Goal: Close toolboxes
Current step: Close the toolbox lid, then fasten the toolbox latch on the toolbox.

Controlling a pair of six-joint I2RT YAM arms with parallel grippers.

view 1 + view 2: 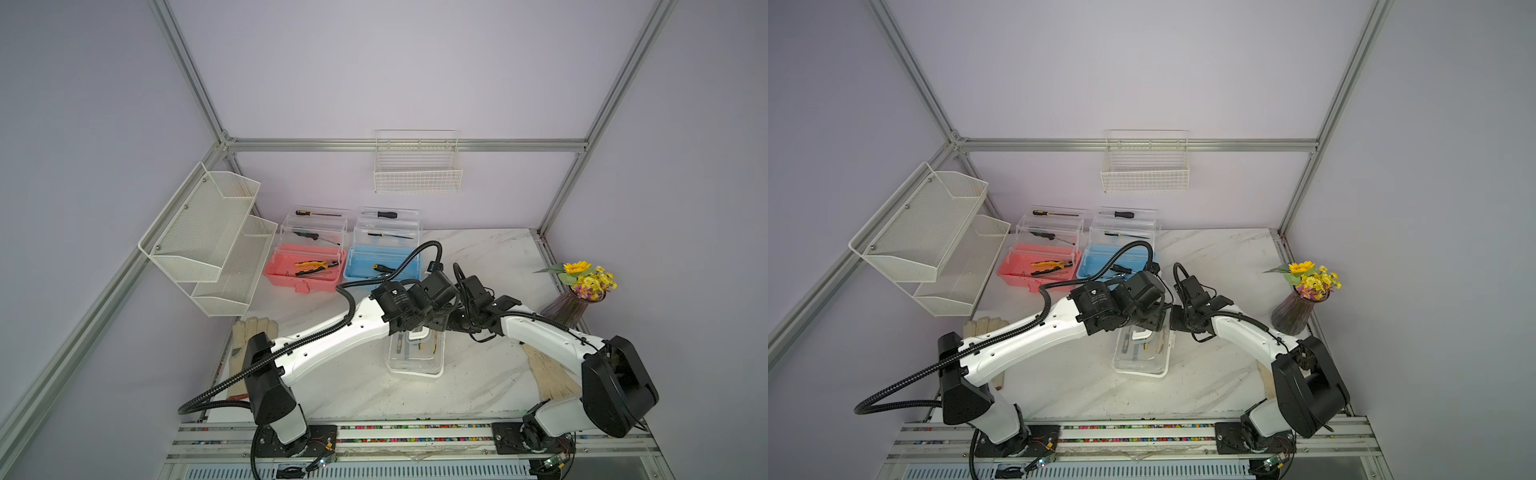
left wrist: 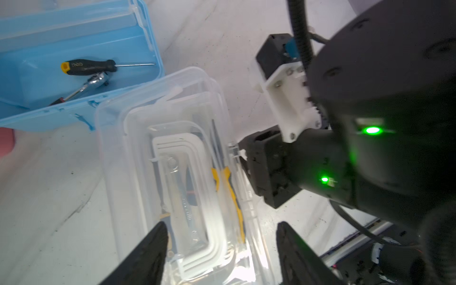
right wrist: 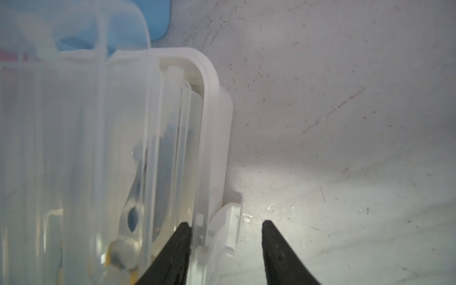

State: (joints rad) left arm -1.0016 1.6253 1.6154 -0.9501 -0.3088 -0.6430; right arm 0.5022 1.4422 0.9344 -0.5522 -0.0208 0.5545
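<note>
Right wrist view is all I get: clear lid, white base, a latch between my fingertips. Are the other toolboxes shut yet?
Observer: No. The pink rectangular plastic toolbox and the blue rectangular plastic toolbox both stand open at the back, clear lids raised.
Operator: And over on my left?
Observer: The left hand hangs open above the white-based, clear-lidded plastic toolbox.
Operator: Any obstacle I can't see?
Observer: A purple ribbed glass vase of yellow flowers stands beside the right arm, apart from it.

links: white shells | joints: black | cables: black corrugated conduit | fingers: black, tapered | LEDs: green
</note>
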